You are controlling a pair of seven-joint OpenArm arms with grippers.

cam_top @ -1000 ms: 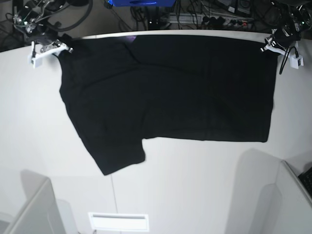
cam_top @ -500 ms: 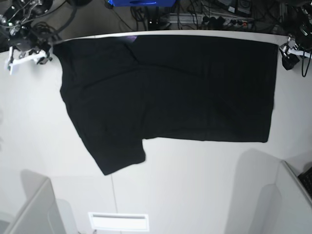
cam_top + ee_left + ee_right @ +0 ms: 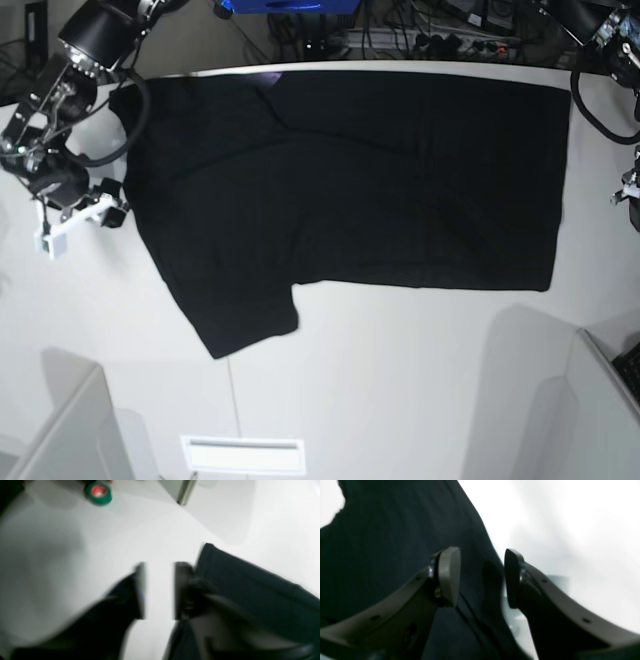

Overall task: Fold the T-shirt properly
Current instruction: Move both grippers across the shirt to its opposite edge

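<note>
Both arms now drawn down off far corners; T-shirt (image 3: pixel 350 190) flat on table (image 3: pixel 400 380), folded once lengthwise. Right gripper (image 3: pixel 482 577) parted, empty, at nine o'clock; left gripper (image 3: pixel 158 591) narrowly parted, empty, at three. Next: regrasp edge.

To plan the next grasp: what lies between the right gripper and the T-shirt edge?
Nothing: in the base view, only bare white table separates the right gripper from the T-shirt; its open jaws are empty.
</note>
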